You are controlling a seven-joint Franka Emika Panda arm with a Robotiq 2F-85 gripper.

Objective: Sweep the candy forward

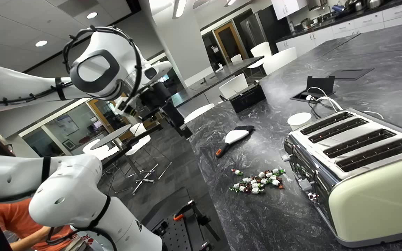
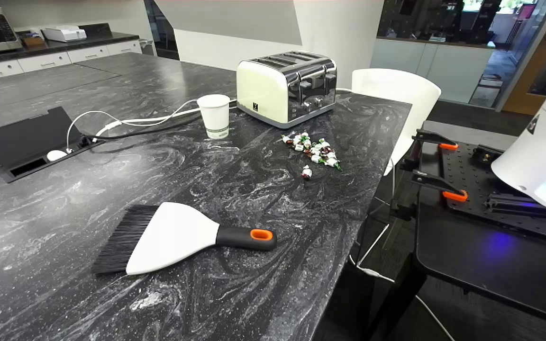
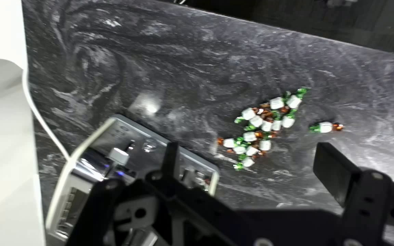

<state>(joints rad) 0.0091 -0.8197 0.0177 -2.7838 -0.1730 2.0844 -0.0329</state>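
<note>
The candy (image 1: pixel 263 181) is a loose cluster of small white pieces with green and red-brown wrapper ends on the dark table, also seen in an exterior view (image 2: pixel 316 158) and the wrist view (image 3: pixel 266 125). One piece (image 3: pixel 326 127) lies apart from the cluster. A brush with black bristles, white head and black handle (image 1: pixel 235 136) lies flat on the table, also in an exterior view (image 2: pixel 173 237); it is outside the wrist view. My gripper (image 3: pixel 250 153) is open and empty, its fingers wide apart. It is raised above table height in an exterior view (image 1: pixel 171 130).
A cream and chrome toaster (image 2: pixel 263 90) stands beside the candy, also in the wrist view (image 3: pixel 142 147). A white paper cup (image 2: pixel 216 116), cables and an open outlet hatch (image 2: pixel 26 137) are farther along. A black box (image 1: pixel 248 99) stands on the table beyond the brush.
</note>
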